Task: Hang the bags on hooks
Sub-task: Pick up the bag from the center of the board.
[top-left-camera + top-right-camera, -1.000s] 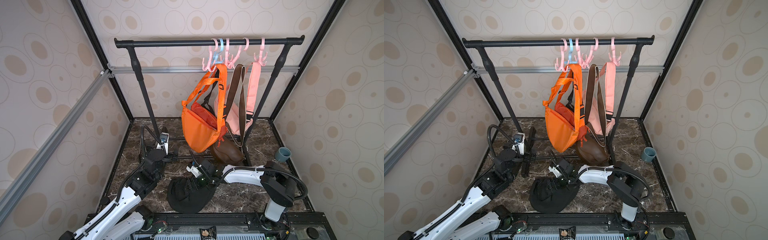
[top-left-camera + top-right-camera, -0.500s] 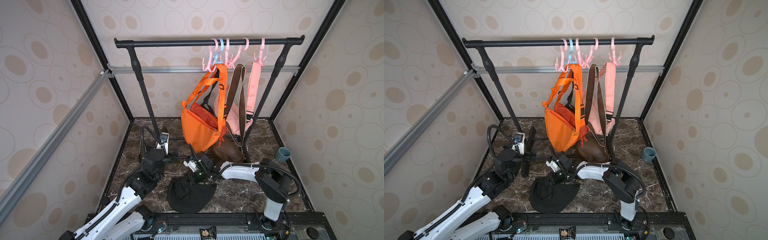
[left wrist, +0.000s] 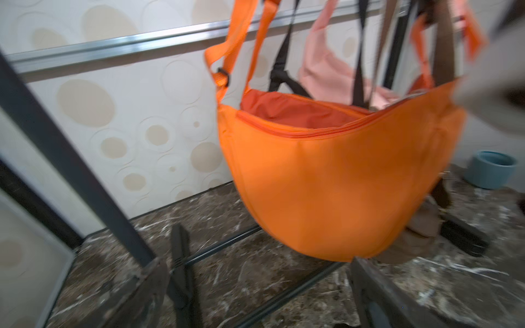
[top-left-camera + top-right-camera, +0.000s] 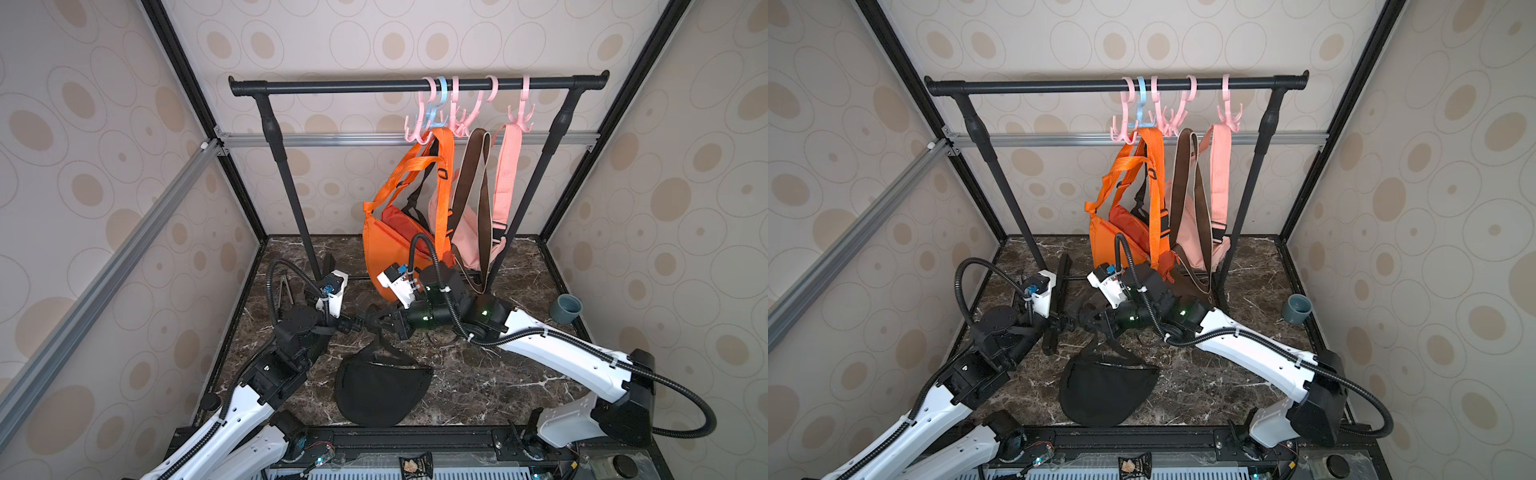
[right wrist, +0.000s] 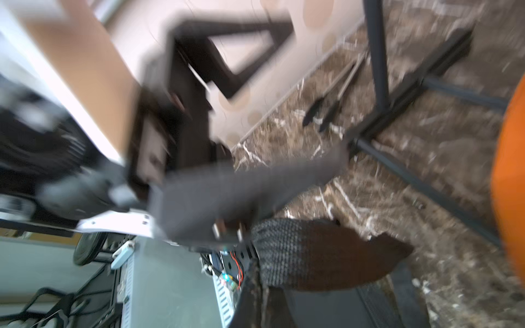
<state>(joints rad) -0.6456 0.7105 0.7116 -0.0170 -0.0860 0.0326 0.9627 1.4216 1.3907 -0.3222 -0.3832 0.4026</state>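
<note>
While wrist views blur, right pincer (image 4: 376, 322) clamps black bag (image 4: 380, 390) strap (image 4: 384, 347), brown bag (image 3: 420, 227) half hidden

I see a matt black cloth bag (image 4: 380, 390) on the glossy, veined marble-look counter (image 4: 478, 386); smooth orange fabric bag (image 4: 399, 245), matt black metal rail (image 4: 353, 86), glossy pink plastic hooks (image 4: 521, 116), brushed aluminium bar (image 4: 332, 139).

Bag (image 4: 380, 390) lying on floor (image 4: 478, 382) in front of rack (image 4: 415, 85), three bags (image 4: 399, 245) hanging behind it, cup (image 4: 565, 308) sitting at right.
</note>
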